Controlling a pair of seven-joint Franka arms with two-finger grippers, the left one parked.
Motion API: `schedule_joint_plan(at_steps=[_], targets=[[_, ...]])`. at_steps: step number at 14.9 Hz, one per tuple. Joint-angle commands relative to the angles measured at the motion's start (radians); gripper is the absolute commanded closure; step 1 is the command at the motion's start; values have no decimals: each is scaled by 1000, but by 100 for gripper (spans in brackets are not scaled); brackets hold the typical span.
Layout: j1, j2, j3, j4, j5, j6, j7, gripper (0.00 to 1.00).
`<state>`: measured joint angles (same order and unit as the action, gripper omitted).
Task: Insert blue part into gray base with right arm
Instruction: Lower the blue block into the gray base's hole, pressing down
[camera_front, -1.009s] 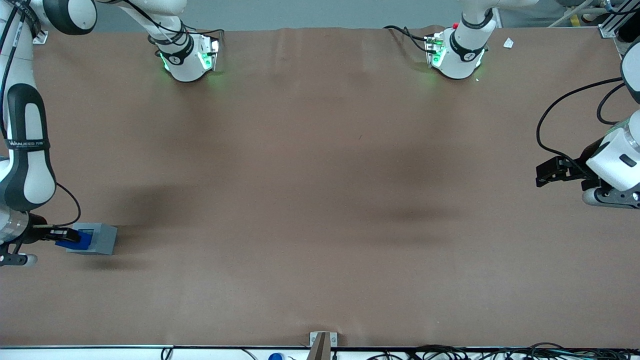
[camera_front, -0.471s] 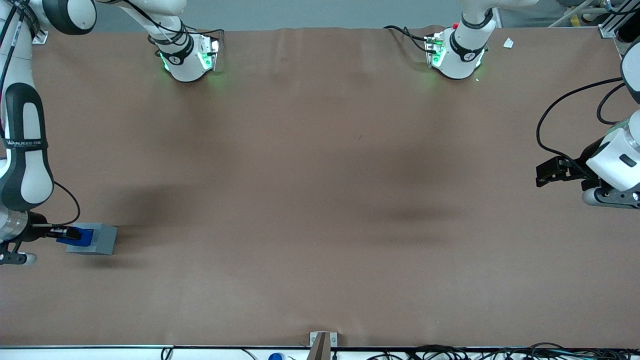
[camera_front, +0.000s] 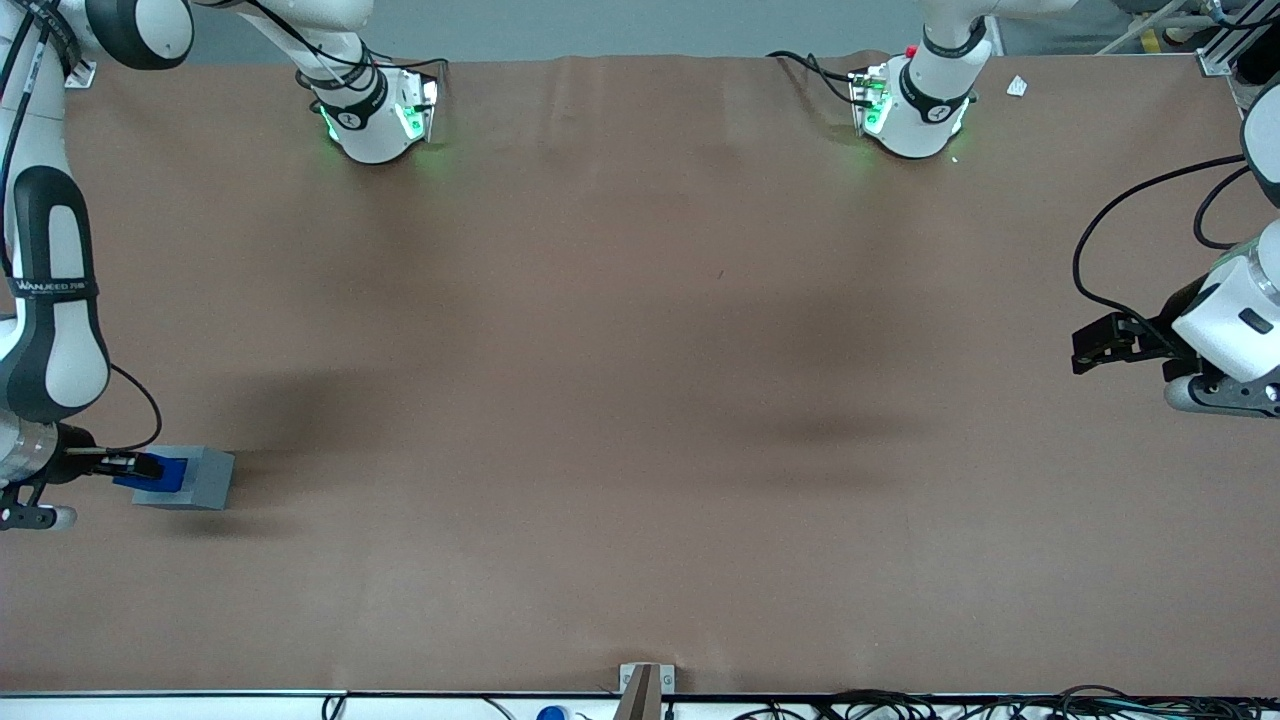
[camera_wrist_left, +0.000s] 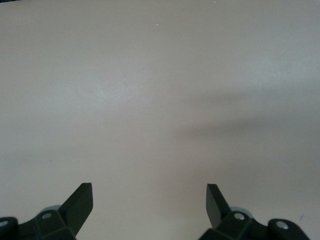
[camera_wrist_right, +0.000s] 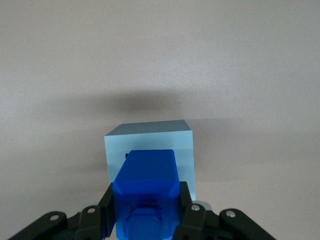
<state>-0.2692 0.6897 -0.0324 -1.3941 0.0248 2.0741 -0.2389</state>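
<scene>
One item is in the grasp: the blue part (camera_wrist_right: 145, 190), clamped between the fingers of the right arm's gripper (camera_wrist_right: 146, 216). Gripper and part sit directly over the gray base (camera_front: 196, 477), which rests on the tabletop (camera_front: 640, 400) near its edge at the working arm's end, closer to the front camera than the arm's pedestal.

Status, approx: pick-up done, transport done, part lined up w/ the base top. In the front view the blue part (camera_front: 158, 473) overlaps the base's upper face; wrist view shows it covering the recess, so seating depth can't be confirmed. Judged partly inserted at best.

Outstanding: press fully home, let go, withdraw the right arm (camera_front: 50, 300).

Risk: slight tilt or offset could jam the part on the recess edge
</scene>
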Motion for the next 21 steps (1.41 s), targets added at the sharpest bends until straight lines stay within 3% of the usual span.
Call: schedule_joint_plan(at_steps=[1, 15, 21], targets=[[-4, 25, 8, 12, -22, -14, 4, 100], [-5, 25, 9, 110, -28, -135, -13, 100], [-4, 34, 11, 113, -26, -121, -13, 100]])
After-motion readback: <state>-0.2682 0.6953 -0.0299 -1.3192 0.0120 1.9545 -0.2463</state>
